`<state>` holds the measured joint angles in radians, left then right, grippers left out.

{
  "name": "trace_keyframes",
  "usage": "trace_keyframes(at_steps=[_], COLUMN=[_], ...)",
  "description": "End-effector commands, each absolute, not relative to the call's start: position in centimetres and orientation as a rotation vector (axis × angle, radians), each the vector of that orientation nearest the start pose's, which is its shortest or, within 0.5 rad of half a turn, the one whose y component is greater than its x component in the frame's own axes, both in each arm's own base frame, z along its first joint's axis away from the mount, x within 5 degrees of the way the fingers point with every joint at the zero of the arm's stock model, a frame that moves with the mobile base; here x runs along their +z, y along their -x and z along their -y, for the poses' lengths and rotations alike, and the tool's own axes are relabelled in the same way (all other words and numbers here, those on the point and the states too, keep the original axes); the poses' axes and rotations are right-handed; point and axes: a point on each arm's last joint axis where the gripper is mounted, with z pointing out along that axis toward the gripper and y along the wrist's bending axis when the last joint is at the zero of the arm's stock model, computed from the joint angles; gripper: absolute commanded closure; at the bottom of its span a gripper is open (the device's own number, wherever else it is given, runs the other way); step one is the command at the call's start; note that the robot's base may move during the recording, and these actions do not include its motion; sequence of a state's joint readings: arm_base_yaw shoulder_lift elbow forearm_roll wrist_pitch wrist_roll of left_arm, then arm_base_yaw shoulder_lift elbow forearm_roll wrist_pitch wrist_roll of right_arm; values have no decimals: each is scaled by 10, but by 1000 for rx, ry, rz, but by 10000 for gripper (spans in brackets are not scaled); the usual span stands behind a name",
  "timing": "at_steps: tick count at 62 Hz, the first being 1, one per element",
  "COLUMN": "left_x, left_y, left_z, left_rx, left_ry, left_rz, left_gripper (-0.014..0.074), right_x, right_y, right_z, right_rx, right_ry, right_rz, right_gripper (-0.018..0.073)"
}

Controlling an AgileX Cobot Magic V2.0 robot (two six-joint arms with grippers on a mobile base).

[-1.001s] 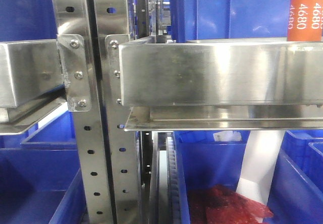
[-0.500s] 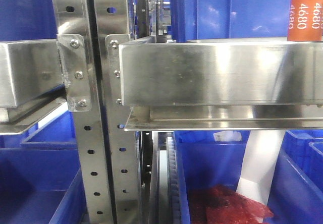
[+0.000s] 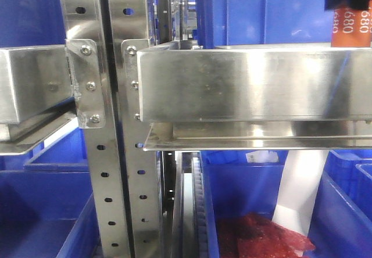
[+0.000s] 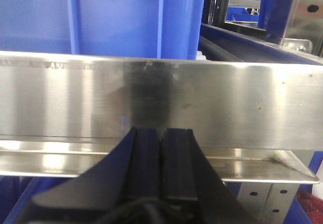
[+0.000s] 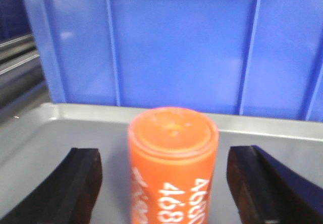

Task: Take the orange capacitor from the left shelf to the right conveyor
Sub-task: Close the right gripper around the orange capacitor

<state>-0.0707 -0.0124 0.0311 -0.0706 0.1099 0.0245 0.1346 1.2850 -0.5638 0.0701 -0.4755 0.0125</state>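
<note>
Grasp step. Your right gripper (image 5: 164,183) stands spread wide, with the orange capacitor (image 5: 173,148) upright between its fingers, untouched, on the right shelf. Next you close squarely, then lift clear. Left gripper (image 4: 161,153): fingers pressed together, empty.

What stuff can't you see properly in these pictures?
- Front view: the right edge cuts off the orange capacitor; the shelf tray wall hides its bottom, the right gripper its top.
- Right wrist view: its base runs off the lower edge; its print is blurred.
- Left wrist view: a steel wall hides whatever lies behind.
- The conveyor shows in no view.
</note>
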Motion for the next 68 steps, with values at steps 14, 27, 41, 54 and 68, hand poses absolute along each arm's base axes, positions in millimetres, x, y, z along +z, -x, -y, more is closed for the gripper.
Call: trace_keyframes(at_steps=[14,27,41,54,68], left_x=[203,203,203,203,203], left_y=[-55,-55,-55,-55,-55], left_z=[4,4,4,4,4], left_rx=[-98,-98,-98,-98,-98], left_ry=[-18,-18,-18,-18,-18], left_rz=[-1518,-1518,-1518,-1518,-1518], left_gripper=[723,723,723,723,723], right_x=[276,271,262,275,310], right_y=[-276,-289,-296,-289,-256], right_z=[-28,-31,-33,-33,-30], right_rx=[135,177,174,172,153], right_ry=[-6,-9,7,33,59], right_rz=[-1594,-1605,-1622,-1586,-1589], right_gripper=[-45,-45,62,374,403])
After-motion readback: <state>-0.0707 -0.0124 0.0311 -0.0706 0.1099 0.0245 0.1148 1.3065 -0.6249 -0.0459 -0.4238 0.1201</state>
